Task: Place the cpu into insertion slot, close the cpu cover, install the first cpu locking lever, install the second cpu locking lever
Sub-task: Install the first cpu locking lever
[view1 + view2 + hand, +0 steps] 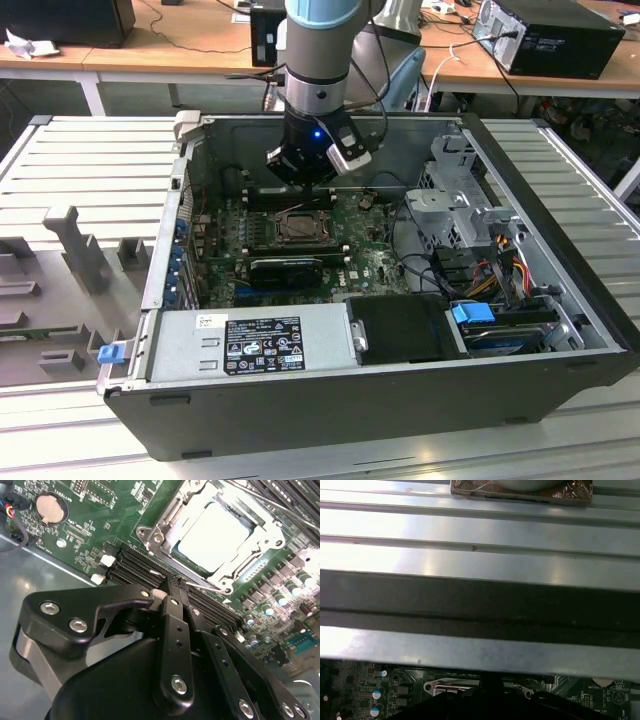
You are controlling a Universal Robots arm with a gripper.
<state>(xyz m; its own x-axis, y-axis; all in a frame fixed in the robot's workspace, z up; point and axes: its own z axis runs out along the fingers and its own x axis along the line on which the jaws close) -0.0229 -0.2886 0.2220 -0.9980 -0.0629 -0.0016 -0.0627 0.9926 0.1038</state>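
The cpu (215, 532) lies in the insertion slot (160, 530), its pale silver top showing through the window of the cpu cover (252, 555). The cover lies flat over it. A thin wire locking lever (205, 584) runs along the socket's back edge. My gripper (175, 585) has its black fingers (176, 625) pressed together, with the tips right at that lever over the black memory slots (135, 565). I cannot tell whether the wire is pinched. In the exterior view the gripper (303, 182) hangs just behind the socket (300, 226) inside the open computer case.
The green motherboard (370, 255) lies inside a black case (560, 250). A black card (285, 268) sits in front of the socket, a grey power supply (260, 345) nearer still, and drive cages and cables (460, 215) at the exterior view's right. The ribbed metal table (480, 535) surrounds the case.
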